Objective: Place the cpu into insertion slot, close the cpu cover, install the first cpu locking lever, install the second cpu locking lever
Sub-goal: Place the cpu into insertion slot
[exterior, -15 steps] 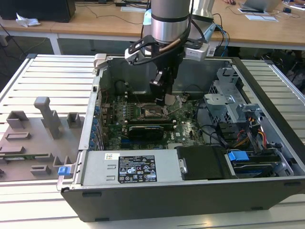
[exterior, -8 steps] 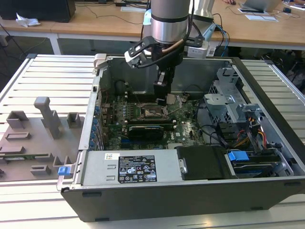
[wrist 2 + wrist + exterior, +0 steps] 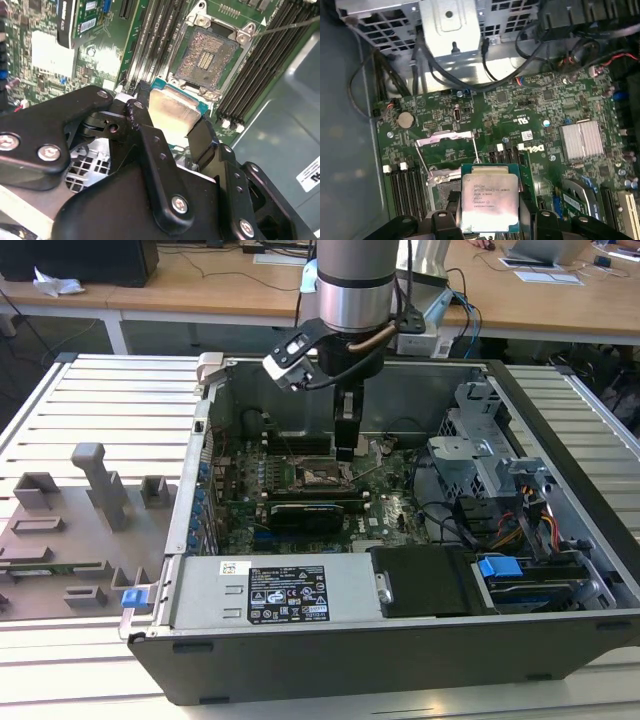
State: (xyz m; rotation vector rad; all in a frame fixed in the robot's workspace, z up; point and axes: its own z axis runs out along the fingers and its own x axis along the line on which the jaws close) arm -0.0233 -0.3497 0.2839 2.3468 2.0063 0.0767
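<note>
cpu (image 3: 490, 202), silvery square top, green rim

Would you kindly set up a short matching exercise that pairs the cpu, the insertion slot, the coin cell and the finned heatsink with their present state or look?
Things:
1. cpu
2. insertion slot
3. coin cell
4. finned heatsink

States or looks:
A. empty, pin field bare
B. round silver disc
C. held in the gripper
D. ribbed pale block

Pairs: 1-C; 2-A; 3-B; 4-D
</note>
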